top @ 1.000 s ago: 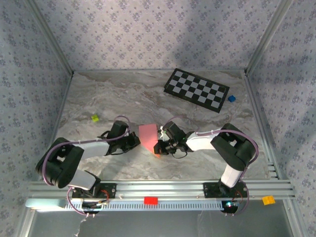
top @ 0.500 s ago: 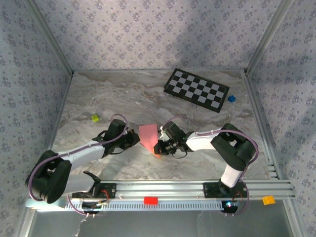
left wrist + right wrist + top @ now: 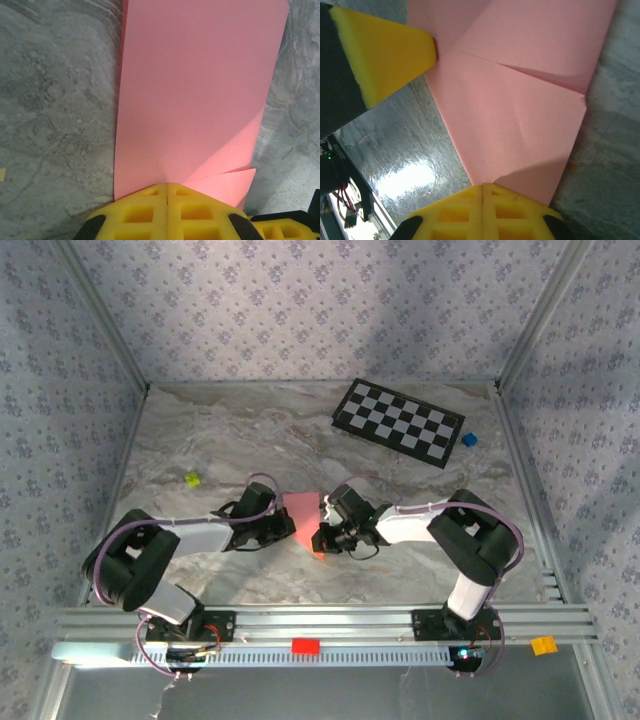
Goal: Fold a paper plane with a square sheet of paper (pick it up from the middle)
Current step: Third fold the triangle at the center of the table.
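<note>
The square sheet of paper [image 3: 302, 512] is pink-red, partly folded, and lies on the marble table between both grippers. In the left wrist view the paper [image 3: 200, 90] stretches away flat, with a folded flap lifting at its near right corner. My left gripper [image 3: 167, 186] is shut, its yellow tips resting on the near edge. My right gripper [image 3: 483, 187] is shut too, tips on a creased corner of the paper [image 3: 520, 130]. From above, the left gripper [image 3: 286, 525] and right gripper [image 3: 321, 536] meet the sheet from opposite sides. One left finger [image 3: 385, 55] touches the paper's near edge.
A black-and-white checkerboard [image 3: 398, 422] lies at the back right with a small blue block [image 3: 468, 440] beside it. A yellow-green block [image 3: 192, 479] sits at the left. A red block [image 3: 305, 646] and an orange block [image 3: 543, 645] rest by the front rail.
My left arm swung and its gripper slid right onto the left edge of the paper. The right arm and the paper have stayed put.
</note>
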`<action>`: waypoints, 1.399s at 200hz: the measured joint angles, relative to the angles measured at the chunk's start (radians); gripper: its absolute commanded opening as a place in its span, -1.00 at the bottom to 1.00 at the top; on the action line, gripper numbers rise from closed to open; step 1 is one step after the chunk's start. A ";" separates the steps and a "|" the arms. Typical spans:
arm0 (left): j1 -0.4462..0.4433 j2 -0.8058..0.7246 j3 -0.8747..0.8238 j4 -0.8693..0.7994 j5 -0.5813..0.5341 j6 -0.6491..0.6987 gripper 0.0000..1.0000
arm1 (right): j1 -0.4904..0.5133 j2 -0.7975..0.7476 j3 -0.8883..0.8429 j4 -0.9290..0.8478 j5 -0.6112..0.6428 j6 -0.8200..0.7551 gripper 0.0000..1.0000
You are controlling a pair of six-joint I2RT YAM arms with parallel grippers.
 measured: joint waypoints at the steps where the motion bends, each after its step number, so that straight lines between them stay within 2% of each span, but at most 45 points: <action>1: 0.000 0.000 0.000 0.000 0.000 0.000 -1.00 | 0.000 0.000 0.001 -0.003 0.000 -0.001 -1.00; 50: 0.000 -0.023 -0.026 0.010 -0.009 0.001 -1.00 | 0.006 0.009 0.116 -0.080 -0.027 -0.021 -0.96; 80: 0.000 -0.024 -0.027 0.007 -0.011 0.001 -1.00 | 0.019 0.072 0.191 -0.071 -0.034 -0.028 -0.95; 115: 0.000 -0.024 -0.022 -0.001 -0.011 0.004 -1.00 | 0.026 0.134 0.171 -0.061 -0.032 -0.026 -0.95; 176: 0.000 -0.024 -0.022 -0.003 -0.011 0.005 -1.00 | 0.023 0.104 0.129 -0.026 -0.033 -0.024 -0.93; 280: 0.000 -0.024 -0.022 -0.003 -0.011 0.005 -1.00 | 0.016 0.155 0.175 -0.001 -0.041 0.019 -0.87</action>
